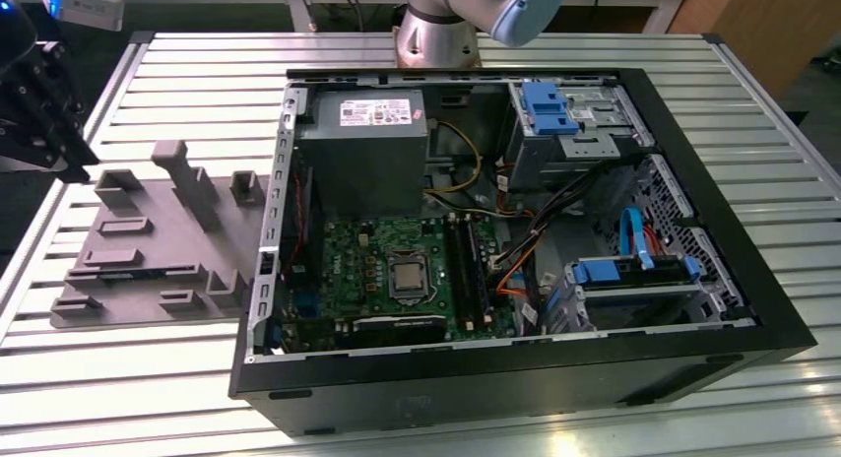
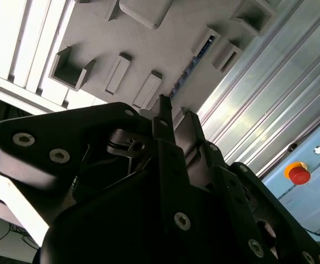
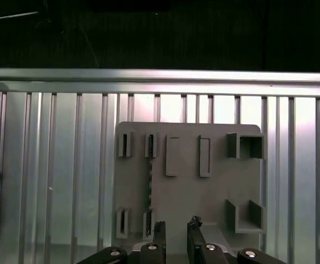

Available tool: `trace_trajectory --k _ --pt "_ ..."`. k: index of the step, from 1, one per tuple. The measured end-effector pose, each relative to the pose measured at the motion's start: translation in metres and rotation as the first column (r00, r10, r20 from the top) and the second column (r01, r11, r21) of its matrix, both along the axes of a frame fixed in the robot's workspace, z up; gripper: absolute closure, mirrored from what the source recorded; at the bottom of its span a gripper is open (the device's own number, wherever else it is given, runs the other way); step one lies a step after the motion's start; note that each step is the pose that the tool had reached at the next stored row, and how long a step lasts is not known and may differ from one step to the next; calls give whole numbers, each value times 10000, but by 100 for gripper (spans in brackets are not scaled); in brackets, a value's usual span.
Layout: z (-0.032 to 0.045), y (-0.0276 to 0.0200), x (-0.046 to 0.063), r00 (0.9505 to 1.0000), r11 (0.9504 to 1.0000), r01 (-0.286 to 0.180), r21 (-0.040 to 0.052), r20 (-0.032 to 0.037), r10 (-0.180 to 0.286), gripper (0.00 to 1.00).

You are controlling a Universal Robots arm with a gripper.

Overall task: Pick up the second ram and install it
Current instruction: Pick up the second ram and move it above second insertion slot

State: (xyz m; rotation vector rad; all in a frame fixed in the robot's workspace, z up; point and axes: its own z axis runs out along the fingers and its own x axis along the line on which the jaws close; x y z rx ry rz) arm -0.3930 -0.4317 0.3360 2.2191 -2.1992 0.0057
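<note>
Exterior view: the gripper (image 1: pixel 39 102) hangs over the table edge at the exterior view's left, near the grey fixture tray (image 1: pixel 164 252). In the first wrist view its jaws stand narrowly parted, holding nothing. Beneath them the second ram (image 3: pixel 150 184) stands on edge in the tray's slotted holders. The open computer case (image 1: pixel 526 378) holds a motherboard (image 1: pixel 394 270) and a white-labelled power supply (image 1: pixel 361 152).

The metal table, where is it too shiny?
In the exterior view, white glare sits on the ribbed silver metal table near the picture's bottom; in the second wrist view some slats wash out white; in the first wrist view they glow beside the grey plastic holder plate.
</note>
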Motion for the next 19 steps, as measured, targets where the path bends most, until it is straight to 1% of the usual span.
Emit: trace_trajectory --k 4,15,19 --pt "-22 -20 -4 9999 9999 -164 0 0 164 70" --pt "-169 -40 -32 9999 9999 -132 -12 -1 132 70" --pt "-192 -52 -49 9999 9999 -132 -13 0 132 70"
